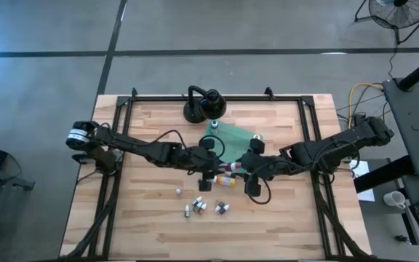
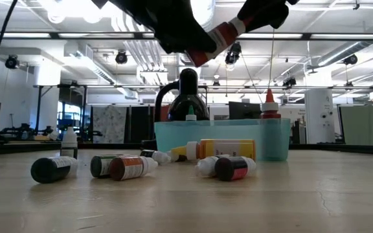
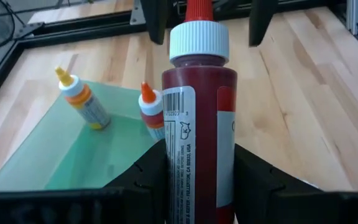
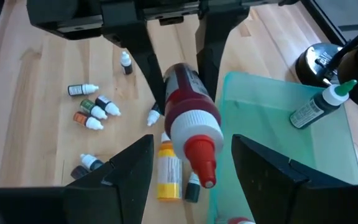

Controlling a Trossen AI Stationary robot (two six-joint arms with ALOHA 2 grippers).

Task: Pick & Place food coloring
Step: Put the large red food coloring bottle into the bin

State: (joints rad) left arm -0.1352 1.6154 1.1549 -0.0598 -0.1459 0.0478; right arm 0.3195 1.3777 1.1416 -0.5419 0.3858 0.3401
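Observation:
A large red food coloring bottle [image 3: 199, 118] with a white cap and red tip is lifted above the table beside the green tray [image 1: 231, 142]. My left gripper [image 3: 197, 165] is shut on it. My right gripper [image 4: 192, 152] is open; its fingers stand on either side of the bottle's cap [image 4: 194, 127] without touching. Several small bottles [image 2: 131, 167] lie on their sides on the wood. A yellow bottle [image 4: 165, 171] lies on its side beside the tray. An orange-tipped bottle, a yellow-tipped one and a green-capped one [image 4: 316, 107] are in the tray. My left gripper pinches the red bottle's body [image 3: 194, 155] between its two fingers, coming from the table's left. The bottle lies along the fingers, and its cap [image 3: 199, 40] reaches out past their tips toward my right gripper. It is lifted clear of the table and tilted [image 2: 215, 37].
A black round-based stand [image 1: 202, 105] sits at the far edge behind the tray. Small bottles are scattered on the near half [image 1: 198, 207], one upright [image 1: 177, 192]. Black frame rails [image 1: 115, 182] run along the table's left and right sides.

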